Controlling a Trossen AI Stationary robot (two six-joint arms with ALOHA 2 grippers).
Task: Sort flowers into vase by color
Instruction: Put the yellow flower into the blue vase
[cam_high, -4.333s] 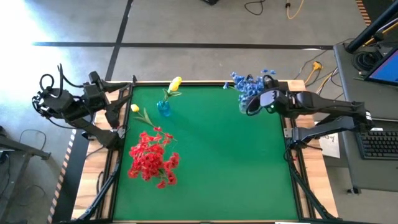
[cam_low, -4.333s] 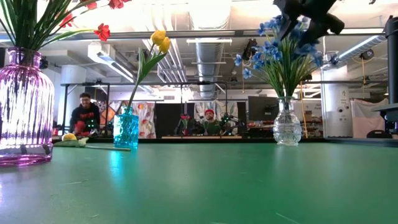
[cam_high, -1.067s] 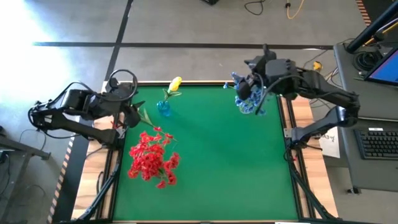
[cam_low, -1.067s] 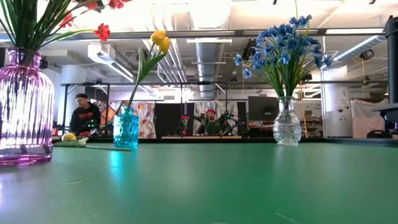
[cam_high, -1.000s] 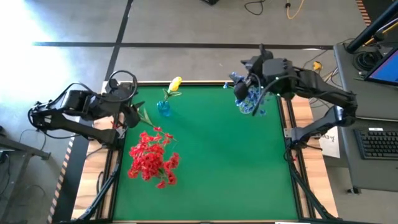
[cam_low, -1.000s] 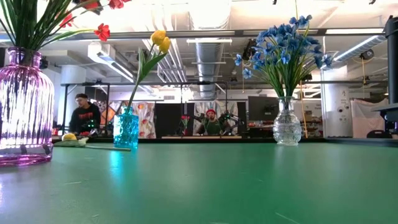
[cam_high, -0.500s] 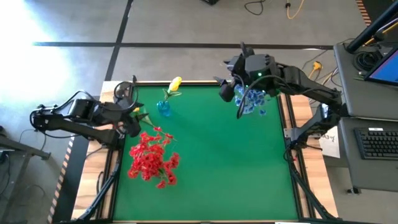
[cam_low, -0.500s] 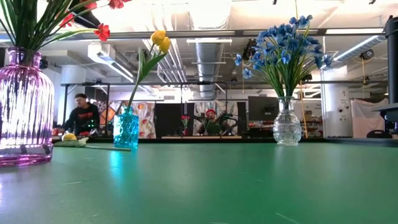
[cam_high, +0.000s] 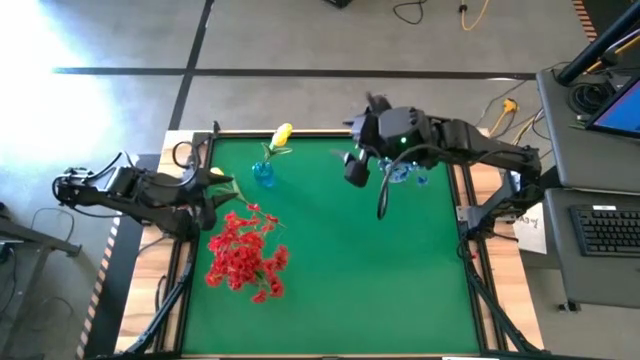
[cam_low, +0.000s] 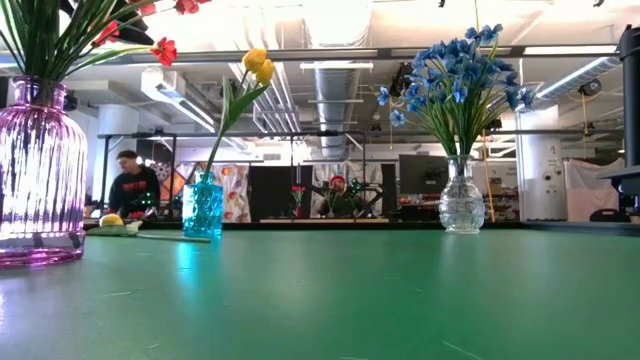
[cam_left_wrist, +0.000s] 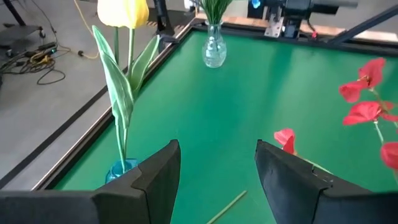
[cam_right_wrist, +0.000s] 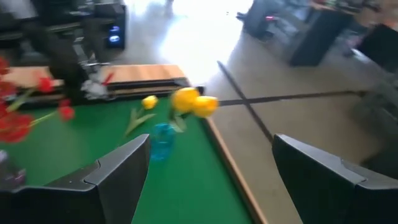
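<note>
Left gripper (cam_left_wrist: 214, 180) open, empty — well above loose yellow flower with thin green stem (cam_high: 222, 180), near small blue glass vase (cam_high: 263, 174). Right gripper (cam_high: 355, 168) open over green table (cam_high: 350, 270).

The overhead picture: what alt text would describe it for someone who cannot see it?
Seen from above, a green table holds red flowers at left, two yellow flowers in a small blue vase at the far edge, and blue flowers at far right. The right gripper hangs open beside the blue flowers; the left gripper hangs open over a loose yellow flower.

vases (cam_low: 203, 208): 3 | yellow flowers (cam_high: 283, 133): 3 | arms: 2
</note>
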